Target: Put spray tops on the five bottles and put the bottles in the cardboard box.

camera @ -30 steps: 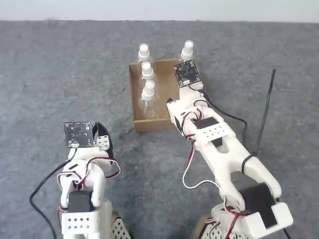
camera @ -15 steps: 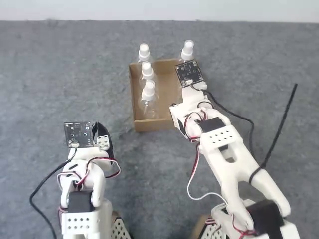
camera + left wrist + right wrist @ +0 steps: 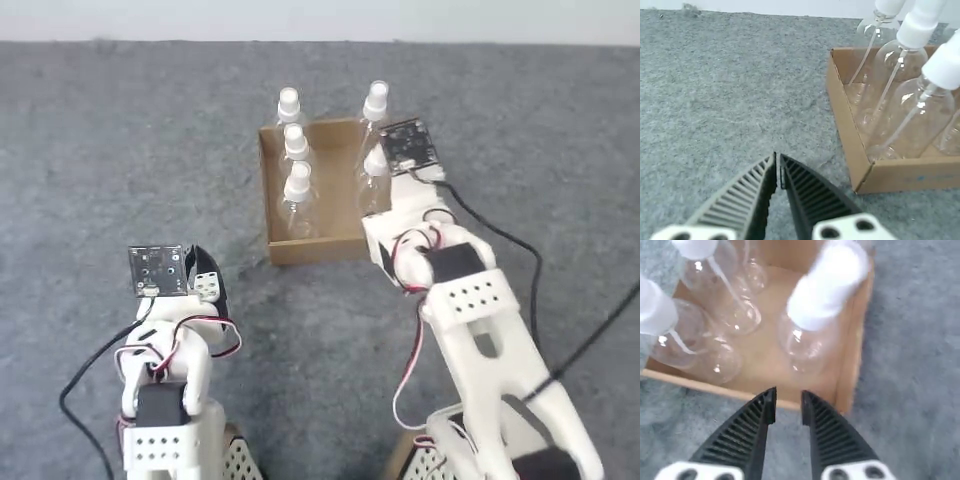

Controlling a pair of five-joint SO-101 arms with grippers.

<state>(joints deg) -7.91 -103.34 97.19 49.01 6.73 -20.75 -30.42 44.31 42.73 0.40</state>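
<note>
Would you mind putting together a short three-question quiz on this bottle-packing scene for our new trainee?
1. Multiple choice: in the high view, how many bottles wear spray tops? A) three B) five C) seven
2. True or false: the left gripper is gripping one of those bottles.
3. Short answer: which arm's gripper is nearer the cardboard box?

Key
1. B.
2. False. Its jaws are together with nothing between them, over the grey carpet.
3. The right gripper, which sits at the box's near wall.
</note>
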